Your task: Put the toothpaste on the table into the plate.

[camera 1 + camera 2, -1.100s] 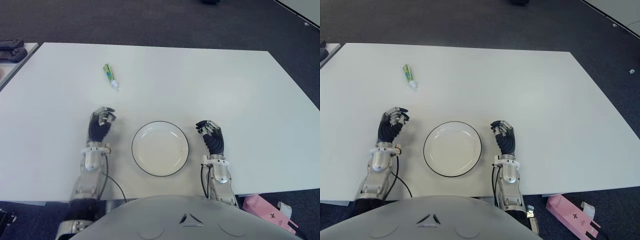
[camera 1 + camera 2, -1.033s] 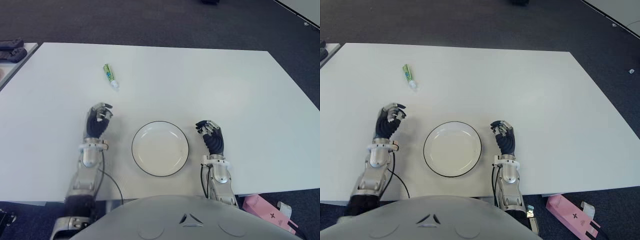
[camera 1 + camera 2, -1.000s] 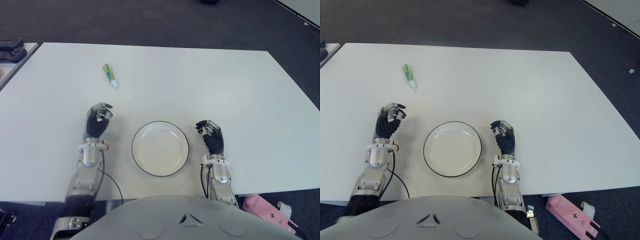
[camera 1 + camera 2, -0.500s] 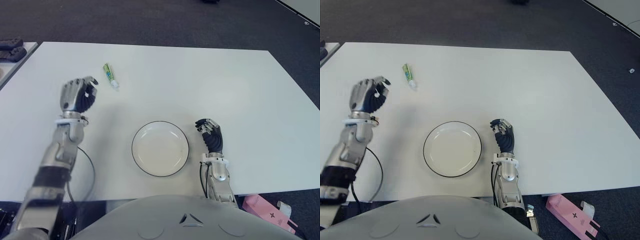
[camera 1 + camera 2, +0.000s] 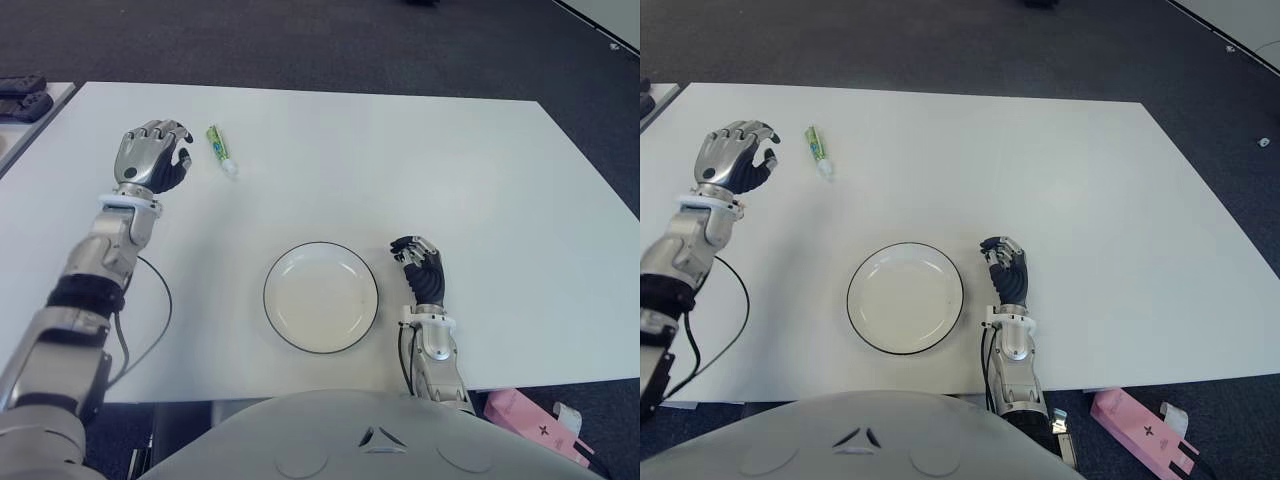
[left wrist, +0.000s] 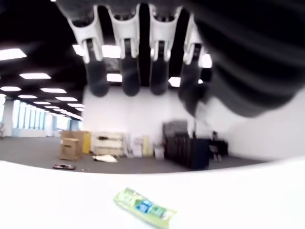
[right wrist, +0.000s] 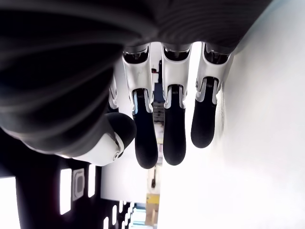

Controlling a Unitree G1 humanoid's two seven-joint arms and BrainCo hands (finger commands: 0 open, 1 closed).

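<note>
A small green toothpaste tube [image 5: 219,150] with a white cap lies on the white table [image 5: 420,160] at the far left. My left hand [image 5: 152,160] hovers just left of it, fingers loosely curled and holding nothing; its wrist view shows the tube [image 6: 145,209] lying below the fingers [image 6: 125,71]. The white plate [image 5: 320,296] with a dark rim sits empty near the table's front edge. My right hand [image 5: 420,270] shows just right of the plate, fingers relaxed and holding nothing.
Dark objects [image 5: 22,95] lie on a side surface at the far left. A pink box [image 5: 530,420] is on the floor at the front right. Dark carpet surrounds the table.
My left hand has risen from beside the plate and travelled forward and left until it is next to the toothpaste. The right hand, plate and tube have stayed put.
</note>
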